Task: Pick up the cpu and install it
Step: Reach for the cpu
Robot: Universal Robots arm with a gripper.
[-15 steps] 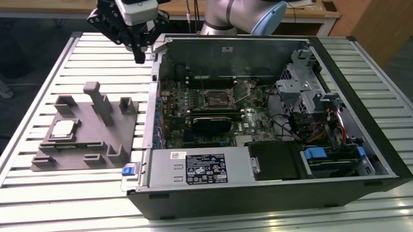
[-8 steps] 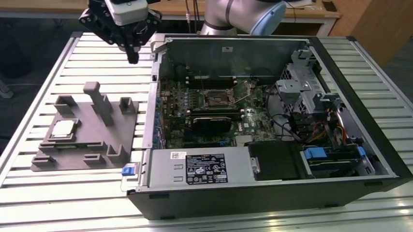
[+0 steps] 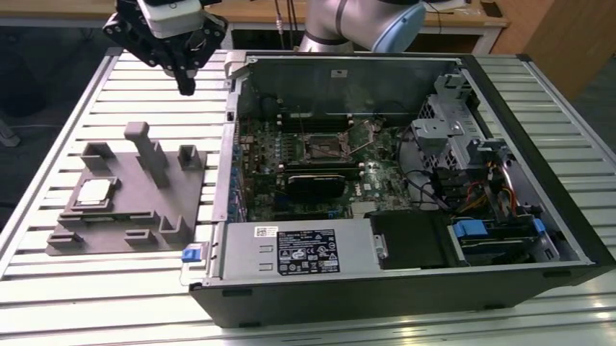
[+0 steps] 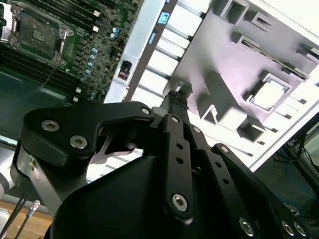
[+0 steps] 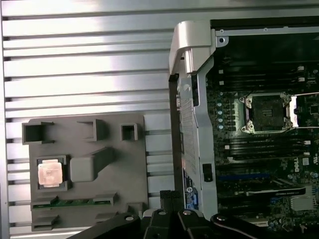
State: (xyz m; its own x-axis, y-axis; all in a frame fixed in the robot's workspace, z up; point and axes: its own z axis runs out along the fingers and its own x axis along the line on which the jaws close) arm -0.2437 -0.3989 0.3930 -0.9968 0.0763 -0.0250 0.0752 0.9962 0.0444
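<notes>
Black linkage of the end effector (image 4: 175,99) crowds the foreground of the second wrist view. Its two slim fingers come together at the tip, so I read it as closed on nothing, though from this angle I can't rule out a sliver of gap. In the exterior view the end effector (image 3: 185,85) hangs above the slatted counter (image 3: 58,288), beyond the far end of the grey fixture (image 3: 144,198) and just beside the open computer case (image 3: 385,288).

What I'm after, the cpu (image 5: 50,174), lies flat with its pale metal lid up in a square pocket of the fixture (image 5: 114,164). That pocket is on the side away from the case, and the cpu is well apart from the fingertips. It shows as a bright square in the second wrist view too (image 4: 269,93).

The empty socket (image 5: 267,113) on the board inside the case has its frame open, so nothing is installed yet.

As for handling, I judge the chip light, thin and perfectly stiff. It won't flex, but the polished lid looks slick and leaves little height to catch. I'd treat it as fragile: the underside contacts and the socket shouldn't take any scraping or dropping.

The sensible hold is on two opposite edges, pinched level, never on the faces. The pocket walls sit close around it, and I can't tell whether they leave finger relief on any side. A tilted grip risks it skating out.
</notes>
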